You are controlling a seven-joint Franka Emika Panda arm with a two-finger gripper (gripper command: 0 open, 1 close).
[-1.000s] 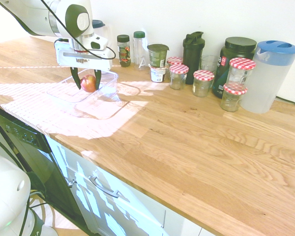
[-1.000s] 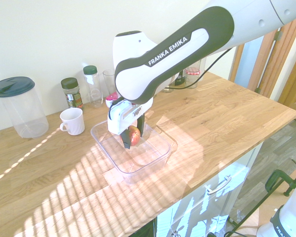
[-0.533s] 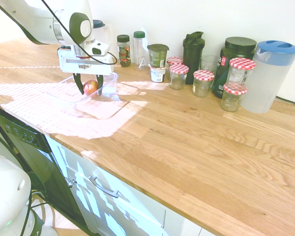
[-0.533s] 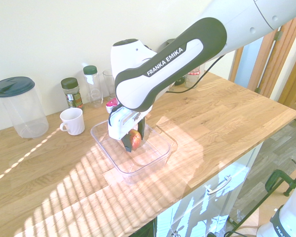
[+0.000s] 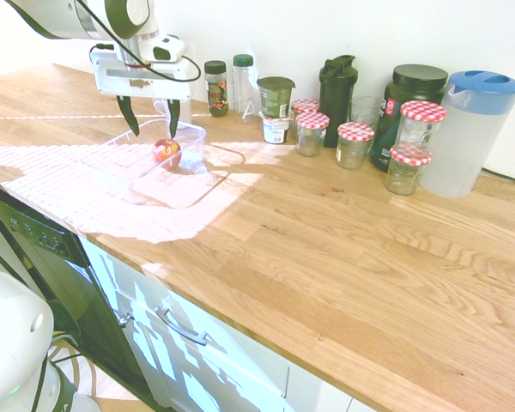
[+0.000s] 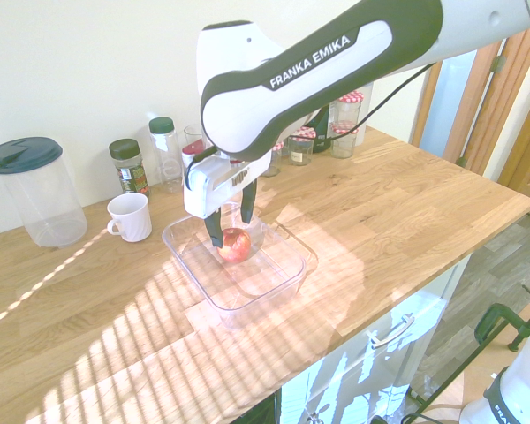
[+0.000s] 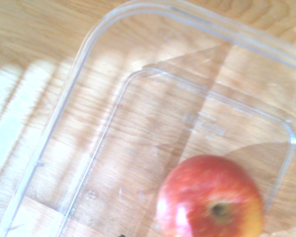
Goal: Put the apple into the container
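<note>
The claw (image 5: 149,120) is wide open with nothing in it, and it has just let go of the apple (image 5: 166,153), which sits in the box (image 6: 288,284), so the job looks done.

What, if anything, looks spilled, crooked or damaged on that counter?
Nothing stands out. The apple looks whole and sits inside the clear box, the mug is upright, and one jar standing under another looks like a neat stack. I see no spill.
</note>
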